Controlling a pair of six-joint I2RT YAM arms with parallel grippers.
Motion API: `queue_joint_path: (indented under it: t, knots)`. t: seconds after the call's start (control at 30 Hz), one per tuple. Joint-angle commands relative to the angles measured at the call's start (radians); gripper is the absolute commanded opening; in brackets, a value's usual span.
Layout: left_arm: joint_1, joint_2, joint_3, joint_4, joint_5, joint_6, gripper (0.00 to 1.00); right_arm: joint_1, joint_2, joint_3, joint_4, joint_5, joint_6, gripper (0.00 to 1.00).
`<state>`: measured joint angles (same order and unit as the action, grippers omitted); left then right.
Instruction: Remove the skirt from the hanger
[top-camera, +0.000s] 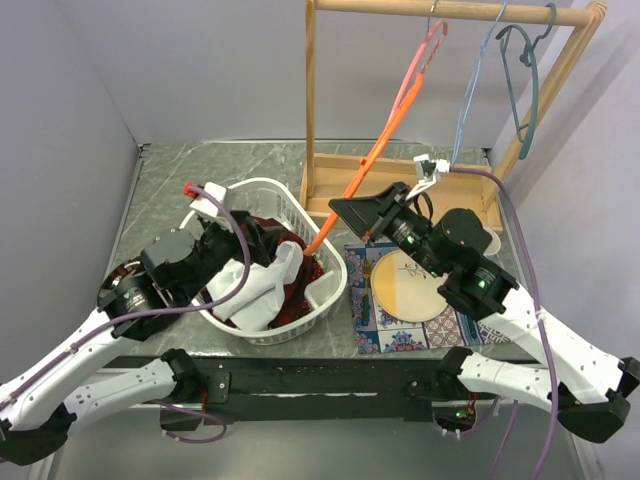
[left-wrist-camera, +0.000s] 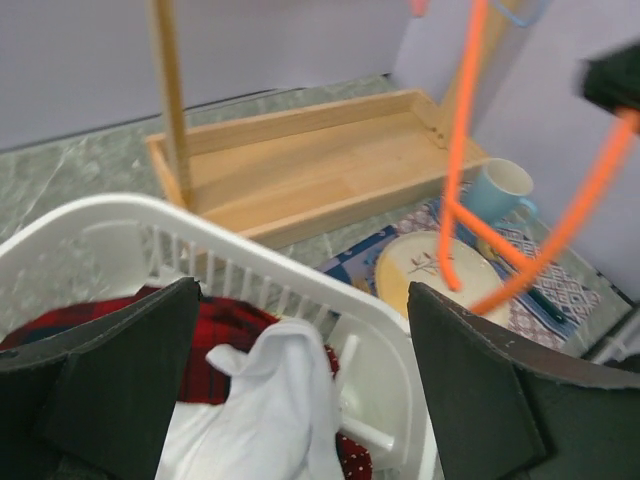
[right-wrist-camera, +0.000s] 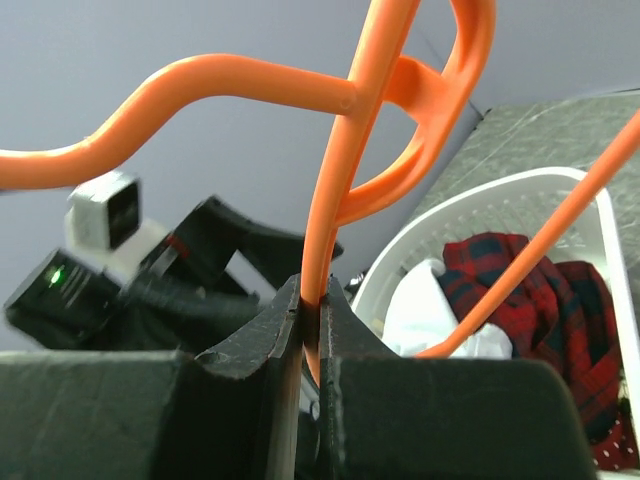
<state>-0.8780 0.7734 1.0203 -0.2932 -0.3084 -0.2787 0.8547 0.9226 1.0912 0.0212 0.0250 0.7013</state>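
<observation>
The red and dark navy tartan pleated skirt (right-wrist-camera: 510, 290) is lying bunched inside a white slatted plastic laundry basket (top-camera: 335, 272) on the grey-green marbled surface (top-camera: 170, 180), partly covered by a crumpled white cloth (top-camera: 255, 290). It is hanging on no hanger. The left pincer (left-wrist-camera: 300, 310) is hovering over the basket with its fingers spread wide and gripping nothing. The right pincer (top-camera: 345, 208) is pinching one thin bar of an orange plastic hanger (top-camera: 375, 160), its fingers pressed together on it. That hanger is slanting from the basket's rim up toward the wooden rail (top-camera: 450, 10). The thin salmon-pink plastic hanger (top-camera: 432, 38) is hooking over that rail, well above the skirt. I cannot tell where its lower part is running.
</observation>
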Motion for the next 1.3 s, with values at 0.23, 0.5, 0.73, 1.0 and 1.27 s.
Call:
queue_joint_path:
  t: [0.23, 0.5, 0.73, 1.0, 1.27]
  knots:
    - [-0.125, 0.092, 0.150, 0.161, 0.221, 0.245, 0.89, -0.046, 0.084, 0.168, 0.009, 0.150, 0.122, 0.00]
    - [-0.174, 0.132, 0.143, 0.278, 0.149, 0.415, 0.91, -0.068, 0.099, 0.213, -0.003, 0.121, 0.159, 0.00]
    - [-0.184, 0.213, 0.173, 0.327, 0.149, 0.533, 0.85, -0.071, 0.070, 0.196, 0.016, 0.069, 0.185, 0.00]
    - [-0.216, 0.262, 0.173, 0.347, 0.095, 0.581, 0.23, -0.069, 0.010, 0.121, 0.066, 0.013, 0.227, 0.00]
    - [-0.262, 0.236, 0.192, 0.304, 0.045, 0.527, 0.01, -0.069, -0.059, 0.052, 0.082, -0.020, 0.165, 0.46]
